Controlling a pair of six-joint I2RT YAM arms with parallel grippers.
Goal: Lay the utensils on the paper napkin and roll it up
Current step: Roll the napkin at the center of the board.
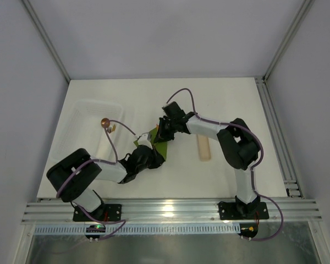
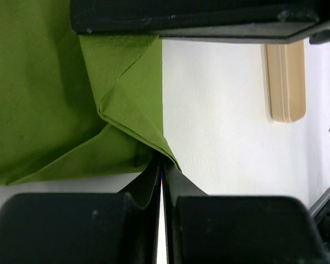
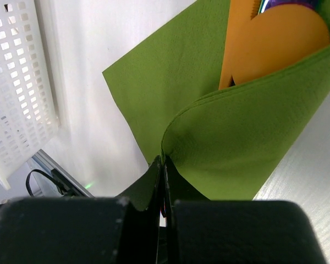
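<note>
The olive-green paper napkin [image 1: 158, 146] lies at mid-table, partly folded over. My left gripper [image 2: 162, 165] is shut on a folded corner of it, and my right gripper [image 3: 163, 159] is shut on a lifted, curled edge. In the right wrist view the napkin [image 3: 236, 143] wraps over an orange utensil [image 3: 275, 44], and a sliver of the shiny green-purple utensil [image 3: 289, 4] shows at the top edge. The two grippers sit close together in the top view, left [image 1: 149, 152] below right [image 1: 164, 131]. The utensils are hidden there.
A pale tan, long shallow tray lies on the table to the right of the napkin, also in the left wrist view. A white perforated plastic basket [image 1: 85, 113] stands at the left, with a small brownish item [image 1: 105, 122] in it.
</note>
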